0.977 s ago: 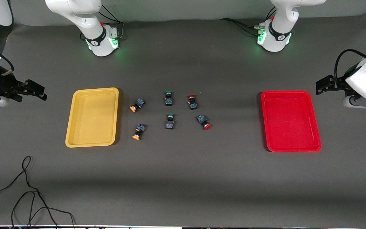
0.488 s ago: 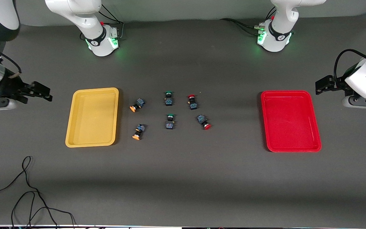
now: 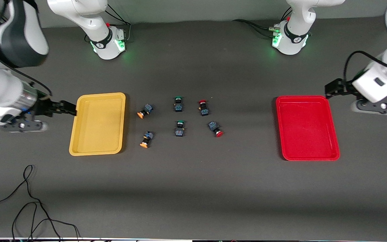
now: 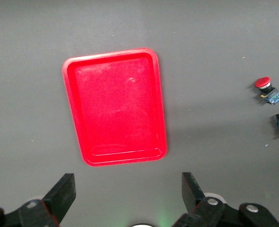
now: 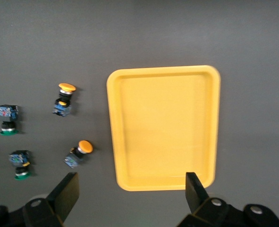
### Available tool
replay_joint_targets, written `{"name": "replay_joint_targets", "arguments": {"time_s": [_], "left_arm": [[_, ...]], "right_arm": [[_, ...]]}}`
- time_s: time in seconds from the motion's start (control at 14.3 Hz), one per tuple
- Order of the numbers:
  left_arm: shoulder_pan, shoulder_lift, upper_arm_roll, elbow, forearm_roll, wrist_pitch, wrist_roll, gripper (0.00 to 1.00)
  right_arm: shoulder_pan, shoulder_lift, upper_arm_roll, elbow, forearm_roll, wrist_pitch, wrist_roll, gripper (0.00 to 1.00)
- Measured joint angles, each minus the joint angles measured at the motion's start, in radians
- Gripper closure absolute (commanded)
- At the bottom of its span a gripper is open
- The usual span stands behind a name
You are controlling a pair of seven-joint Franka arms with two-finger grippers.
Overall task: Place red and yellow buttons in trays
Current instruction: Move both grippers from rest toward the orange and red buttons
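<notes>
I'm hovering the right gripper [image 3: 68, 110] released at the shallow yellow plastic tray [image 3: 97, 123] rim, the left gripper [image 3: 333, 89] released beside the red plastic tray [image 3: 307, 127], both empty; orange-yellow-capped buttons [image 3: 144, 110] and red-capped buttons [image 3: 203, 107] are lying between, so next I'm reaching in.

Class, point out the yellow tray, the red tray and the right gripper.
yellow tray [image 3: 97, 124], front view, bare floor.
red tray [image 3: 307, 127], front view, bare floor.
right gripper [image 3: 66, 108], front view, between its fingertips.
</notes>
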Motion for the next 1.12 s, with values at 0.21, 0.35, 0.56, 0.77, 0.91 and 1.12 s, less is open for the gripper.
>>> {"name": "replay_joint_targets", "arguments": {"time_s": [0.21,0.35,0.56,0.77,0.91,1.12], "left_arm": [[-0.04,0.006,-0.072,-0.003,-0.004,-0.001,-0.179,0.0],[-0.111,0.011,-0.121,-0.003,-0.004,0.0,-0.332,0.0],[-0.225,0.024,-0.136,-0.016,-0.037,0.031,-0.493,0.0],[-0.308,0.04,-0.137,-0.046,-0.068,0.128,-0.639,0.0],[-0.382,0.058,-0.137,-0.056,-0.07,0.184,-0.766,0.0],[-0.472,0.095,-0.138,-0.068,-0.062,0.249,-0.89,0.0]], "right_arm": [[0.084,0.025,0.002,-0.001,0.0,0.012,0.122,0.0],[0.106,0.039,0.002,-0.006,0.0,0.02,0.181,0.0],[0.157,0.057,0.003,-0.064,0.0,0.087,0.314,0.0],[0.205,0.067,0.004,-0.176,0.037,0.196,0.41,0.0],[0.213,0.075,0.004,-0.238,0.08,0.248,0.439,0.0],[0.225,0.093,0.004,-0.298,0.093,0.306,0.525,0.0]]}}
